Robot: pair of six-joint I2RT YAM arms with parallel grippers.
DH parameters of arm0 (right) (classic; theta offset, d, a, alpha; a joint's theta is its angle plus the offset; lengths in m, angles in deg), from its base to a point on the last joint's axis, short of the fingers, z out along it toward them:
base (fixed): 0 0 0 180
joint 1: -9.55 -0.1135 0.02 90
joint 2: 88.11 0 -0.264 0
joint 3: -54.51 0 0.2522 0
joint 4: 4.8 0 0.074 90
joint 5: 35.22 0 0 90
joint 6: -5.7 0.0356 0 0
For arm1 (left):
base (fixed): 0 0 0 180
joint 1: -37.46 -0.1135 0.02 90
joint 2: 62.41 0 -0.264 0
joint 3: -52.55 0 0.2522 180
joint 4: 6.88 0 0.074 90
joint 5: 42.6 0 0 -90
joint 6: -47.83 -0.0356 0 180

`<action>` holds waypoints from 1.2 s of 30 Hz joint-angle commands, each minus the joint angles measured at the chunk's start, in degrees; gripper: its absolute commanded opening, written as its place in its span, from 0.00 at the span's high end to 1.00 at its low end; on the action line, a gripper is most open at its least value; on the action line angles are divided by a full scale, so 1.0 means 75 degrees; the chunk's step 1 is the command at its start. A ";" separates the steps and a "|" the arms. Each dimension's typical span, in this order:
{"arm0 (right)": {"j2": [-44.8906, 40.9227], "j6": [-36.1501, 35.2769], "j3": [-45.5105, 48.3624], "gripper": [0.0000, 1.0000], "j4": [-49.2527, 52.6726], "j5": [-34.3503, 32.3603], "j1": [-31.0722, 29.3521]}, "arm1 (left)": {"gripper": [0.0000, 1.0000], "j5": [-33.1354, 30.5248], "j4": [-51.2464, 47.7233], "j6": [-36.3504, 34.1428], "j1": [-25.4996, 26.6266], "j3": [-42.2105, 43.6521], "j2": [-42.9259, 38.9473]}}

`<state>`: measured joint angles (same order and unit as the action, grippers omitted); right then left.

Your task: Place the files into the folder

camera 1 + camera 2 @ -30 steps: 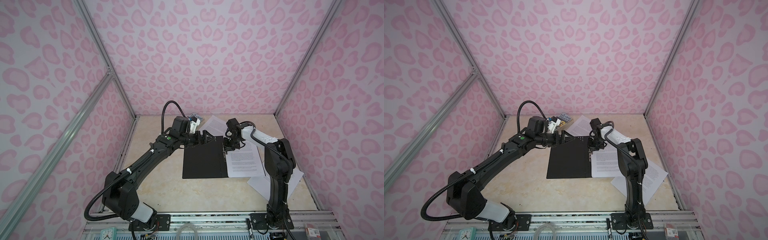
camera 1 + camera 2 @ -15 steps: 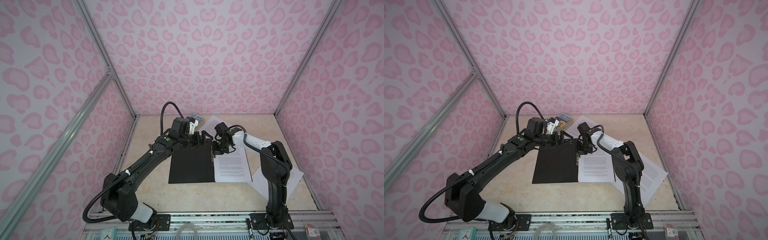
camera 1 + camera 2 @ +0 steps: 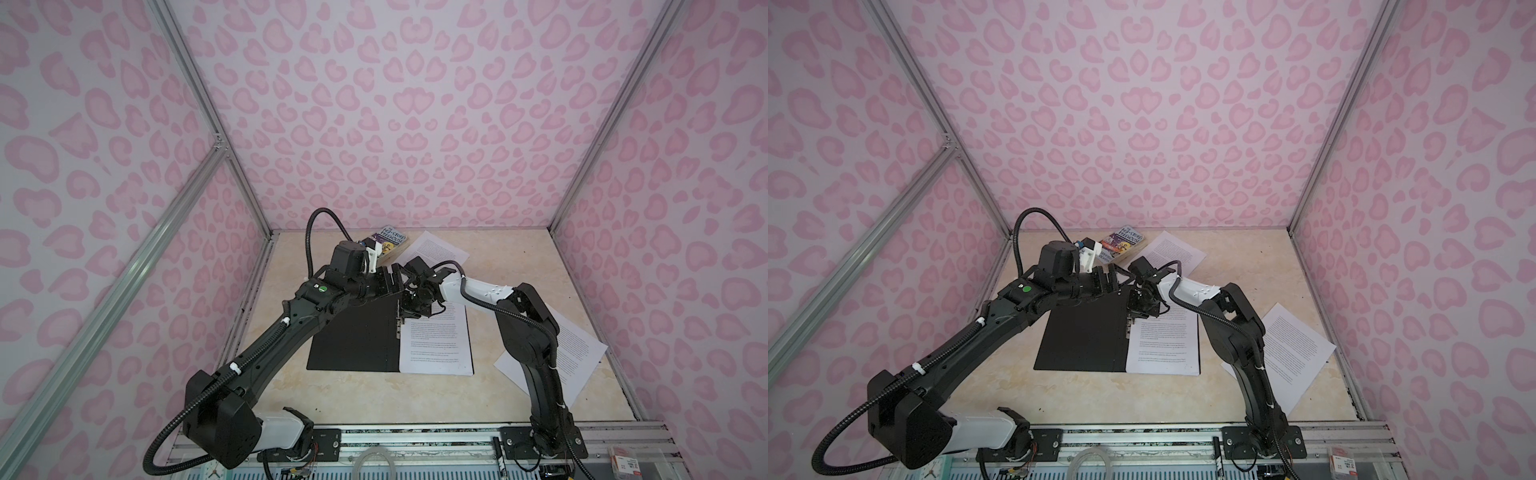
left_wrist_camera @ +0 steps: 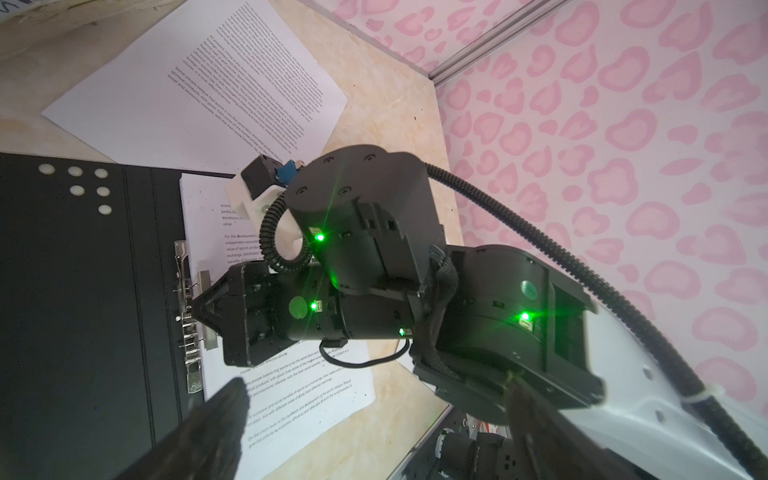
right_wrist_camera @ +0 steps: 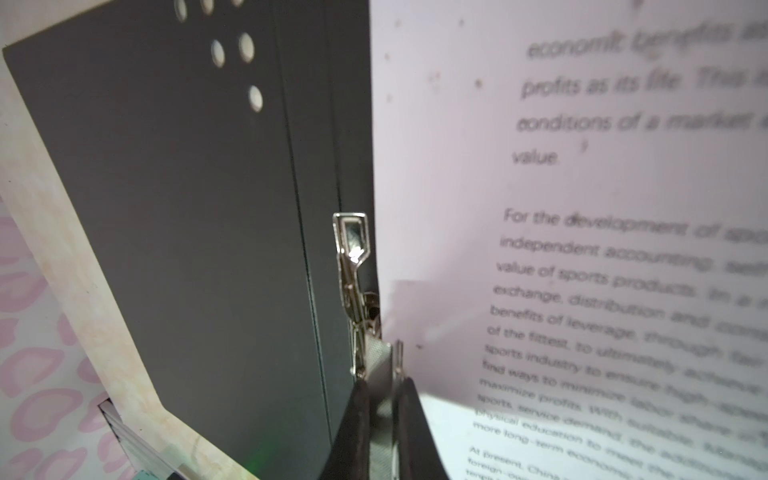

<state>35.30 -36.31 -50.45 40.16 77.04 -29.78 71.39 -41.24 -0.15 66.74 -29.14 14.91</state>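
Marbled tabletop (image 3: 353,395) bears flat matte-black folder (image 3: 353,336).

DESK: What sort of place are we looking at?

PHOTOGRAPHER: A robotics lab, inside a test booth. A left arm (image 3: 266,353) and a right arm (image 3: 538,374) are standing on a metal rail (image 3: 415,436) that is running along the front of a beige tabletop (image 3: 519,270).

DESK: What is giving it away?

PHOTOGRAPHER: Aluminium struts (image 3: 218,143) are framing the booth. Pink-spotted panels (image 3: 395,104) are closing it in on three sides. Ribbed cables (image 3: 316,232) are looping off the arms, and green lights (image 4: 319,237) are glowing on one arm's joints.
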 commanded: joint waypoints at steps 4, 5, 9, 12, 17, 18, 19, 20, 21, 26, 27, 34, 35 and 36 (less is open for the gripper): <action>0.0314 0.0490 -0.0122 0.85 -0.0239 -0.0097 -0.0233 | 0.02 -0.0088 -0.0125 -0.0013 -0.0060 0.0044 -0.0149; 0.0303 0.0484 -0.0116 0.84 -0.0250 -0.0107 -0.0250 | 0.02 -0.0062 -0.0135 -0.0030 -0.0070 0.0036 -0.0150; 0.0247 0.0435 -0.0223 0.75 -0.0148 -0.0234 -0.0287 | 0.02 0.0003 -0.0172 -0.0094 -0.0134 0.0009 -0.0153; 0.0169 0.0319 -0.0403 0.68 -0.0011 -0.0330 -0.0287 | 0.02 0.0136 -0.0166 -0.0083 -0.0294 -0.0025 -0.0181; -0.0254 -0.0174 -0.0893 0.56 0.0625 -0.0797 -0.0146 | 0.02 0.0076 -0.0322 -0.0069 -0.0646 -0.0131 -0.0350; -0.0396 -0.0263 -0.0886 0.54 0.0734 -0.0894 -0.0068 | 0.02 0.0059 -0.0335 0.0017 -0.0726 -0.0121 -0.0402; -0.0636 -0.0402 -0.0823 0.51 0.0820 -0.0981 0.0045 | 0.02 0.0195 -0.0285 0.0169 -0.0843 -0.0078 -0.0450; -0.0912 -0.0540 -0.0714 0.48 0.0932 -0.1129 0.0171 | 0.02 0.0470 -0.0182 0.0339 -0.0998 -0.0014 -0.0470; -0.1192 -0.0679 -0.0543 0.44 0.0994 -0.1263 0.0309 | 0.02 0.0736 -0.0034 0.0479 -0.1139 0.0056 -0.0476; -0.3377 -0.1311 0.1709 0.17 0.0896 -0.2049 0.1456 | 0.02 0.1267 0.0440 0.0747 -0.1500 0.0401 -0.0600; -0.3779 -0.1371 0.2167 0.12 0.0829 -0.2049 0.1777 | 0.02 0.1376 0.0640 0.0771 -0.1513 0.0478 -0.0607; -0.6036 -0.2039 0.5212 0.02 0.0676 -0.1682 0.5093 | 0.02 0.1806 0.0634 0.0143 -0.0847 0.0108 0.0164; -0.6167 -0.2112 0.5443 0.02 0.0657 -0.1572 0.5521 | 0.03 0.1853 0.0528 -0.0010 -0.0660 -0.0011 0.0353; -0.6281 -0.2167 0.5650 0.02 0.0612 -0.1390 0.6178 | 0.03 0.1894 0.0357 -0.0199 -0.0393 -0.0167 0.0611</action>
<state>-10.36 -49.51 -11.07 45.19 64.47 10.74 83.23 -38.14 2.63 61.10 -28.48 16.68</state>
